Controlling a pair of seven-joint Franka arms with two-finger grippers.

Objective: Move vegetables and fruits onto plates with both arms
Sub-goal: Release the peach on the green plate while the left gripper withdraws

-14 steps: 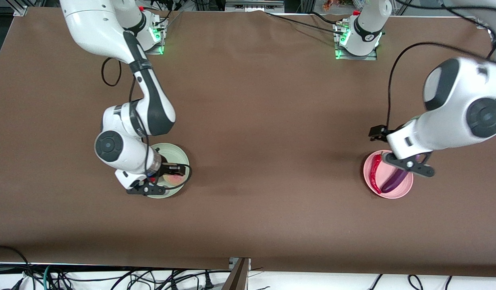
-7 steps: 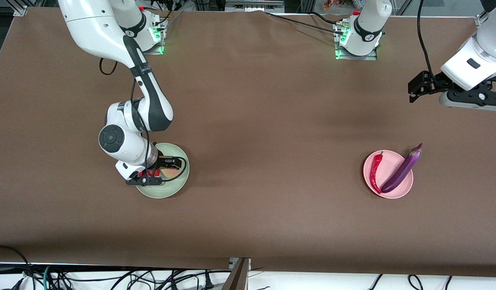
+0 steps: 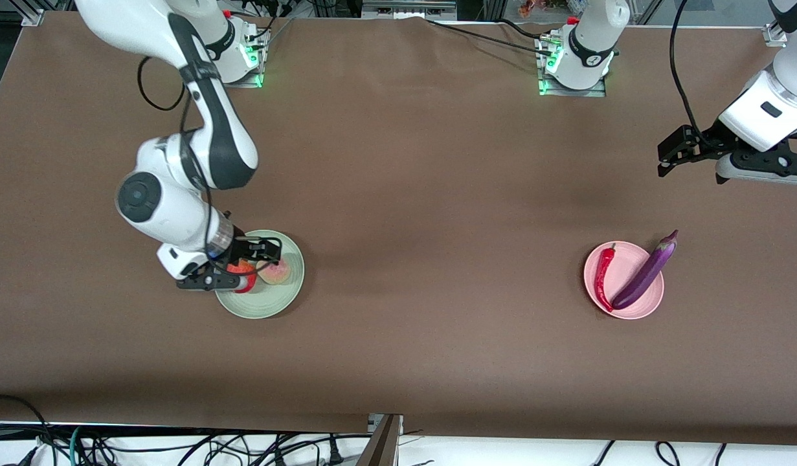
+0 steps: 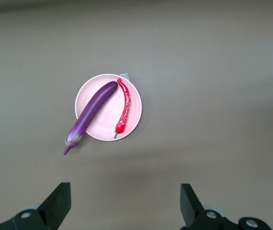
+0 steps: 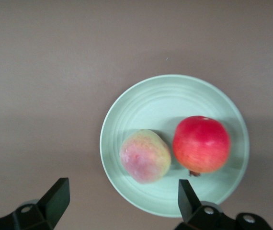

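Looking down from the front view, we are seeing the pale green plate point(image 3: 261, 304) sitting toward the right arm's end of the table, nearer the camera-side edge than the robots' edge, with the pomegranate point(image 3: 242, 267) and peach point(image 3: 276, 273) lying side by side on it. We are holding our right gripper point(image 3: 243, 259) up over that plate, its claw spread and pinching nothing. Toward the left arm's end, the pink plate point(image 3: 654, 301) is carrying the red chili pepper point(image 3: 603, 278) and the eggplant point(image 3: 645, 272), whose stem cap is overhanging the rim on the robots' side. Our left gripper point(image 3: 671, 150) is hanging over bare table close to the left arm's end edge, well apart from the pink plate. Turning to the left wrist view, we are seeing both fingers point(image 4: 59, 203) spread wide with nothing between them, the eggplant point(image 4: 91, 115) and chili point(image 4: 124, 107) lying alongside each other on the pink plate point(image 4: 105, 132). Turning to the right wrist view, our fingers point(image 5: 57, 195) are likewise spread, and the peach point(image 5: 145, 156) is touching the pomegranate point(image 5: 201, 143) on the green plate point(image 5: 141, 98).
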